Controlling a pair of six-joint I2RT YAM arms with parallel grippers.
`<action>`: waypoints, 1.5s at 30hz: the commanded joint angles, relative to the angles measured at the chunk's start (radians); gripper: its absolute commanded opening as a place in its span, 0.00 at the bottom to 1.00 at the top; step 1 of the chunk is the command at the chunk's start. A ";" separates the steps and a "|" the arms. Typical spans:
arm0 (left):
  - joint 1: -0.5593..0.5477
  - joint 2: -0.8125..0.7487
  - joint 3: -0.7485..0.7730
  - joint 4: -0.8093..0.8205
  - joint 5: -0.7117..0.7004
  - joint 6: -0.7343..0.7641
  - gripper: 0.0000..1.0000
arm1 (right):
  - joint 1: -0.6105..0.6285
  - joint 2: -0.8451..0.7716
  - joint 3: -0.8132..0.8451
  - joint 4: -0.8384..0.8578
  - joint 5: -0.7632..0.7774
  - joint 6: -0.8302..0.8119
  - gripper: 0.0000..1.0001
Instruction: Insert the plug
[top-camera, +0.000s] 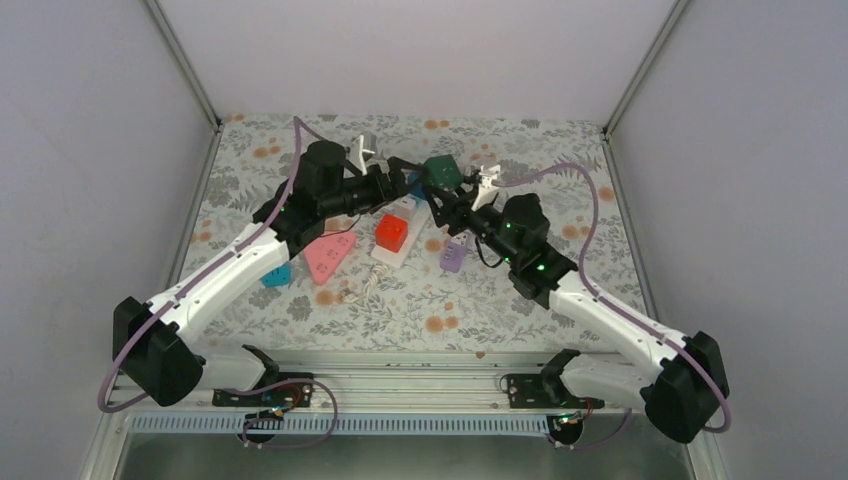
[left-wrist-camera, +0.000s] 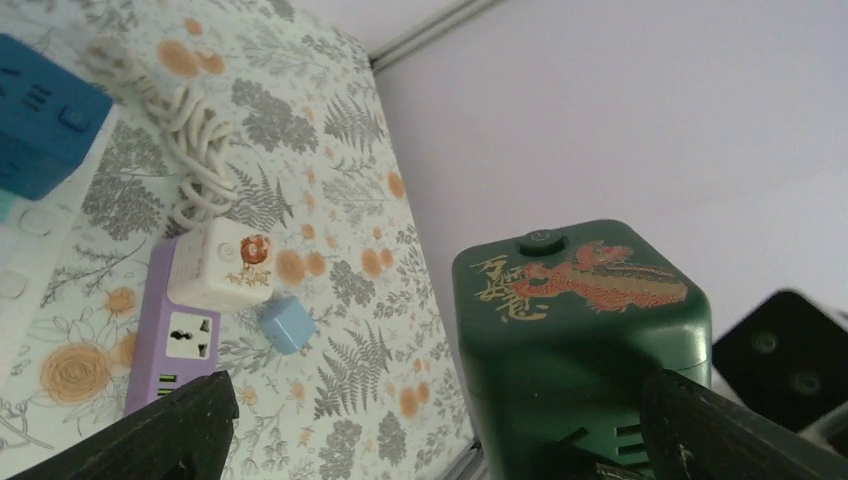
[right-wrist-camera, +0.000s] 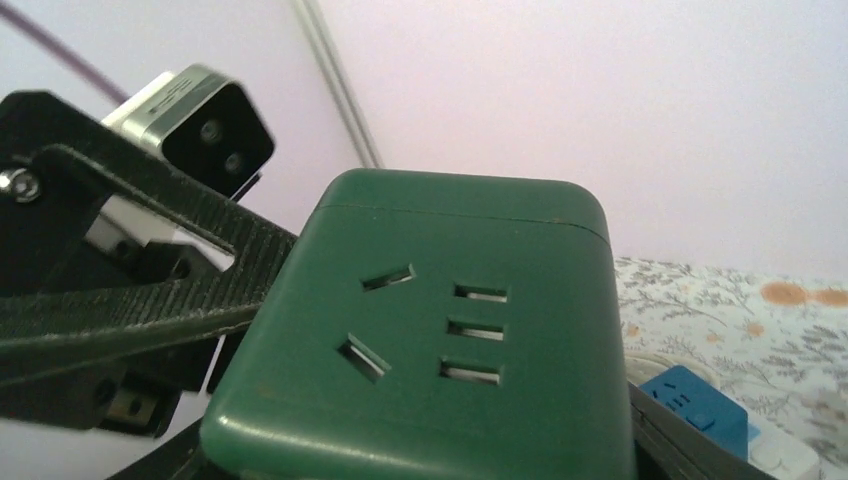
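- Far centre of the table (top-camera: 600, 215), above the floral cloth: both arms were nose to nose, with the green plug cube (top-camera: 441, 172) up in the air between them.
- Left gripper (top-camera: 402, 186): jaws were wide apart. In the left wrist view the cube (left-wrist-camera: 580, 330) sat against one finger (left-wrist-camera: 720, 430), with a clear gap to the other finger (left-wrist-camera: 150, 430). No grip there.
- Right gripper (top-camera: 447, 200): jaws were clamped on the cube. In the right wrist view a finger (right-wrist-camera: 690, 440) showed at each lower side of the cube (right-wrist-camera: 430, 330), so this arm carried it.
- The cube's top had a round button and an orange-and-gold dragon print. The face toward the right wrist camera had socket slots.
- On the cloth near the cube lay a white power strip (top-camera: 388, 256) with a red cube (top-camera: 391, 233) plugged on it.
- Left of that lay a pink strip (top-camera: 330, 257). A cyan block (top-camera: 277, 275) was further left, part hidden under the left arm.
- Right of the white strip lay a purple strip (top-camera: 452, 257). The left wrist view showed a white cube (left-wrist-camera: 225, 260) sitting on it and a small pale-blue cube (left-wrist-camera: 287, 325) just beside it.
- A coiled white cord (left-wrist-camera: 190, 130) lay near the purple strip.
- A blue cube (right-wrist-camera: 690, 395) sat on the white strip, right behind the green one.
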 joint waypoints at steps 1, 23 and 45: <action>-0.001 0.000 0.052 -0.026 0.145 0.176 1.00 | -0.040 -0.060 -0.011 -0.045 -0.332 -0.184 0.56; 0.017 -0.026 0.001 -0.157 0.622 0.147 0.91 | -0.077 -0.099 0.062 -0.325 -0.741 -0.529 0.52; 0.016 -0.093 -0.096 -0.166 0.616 0.017 0.54 | -0.077 -0.042 0.103 -0.430 -0.816 -0.575 0.84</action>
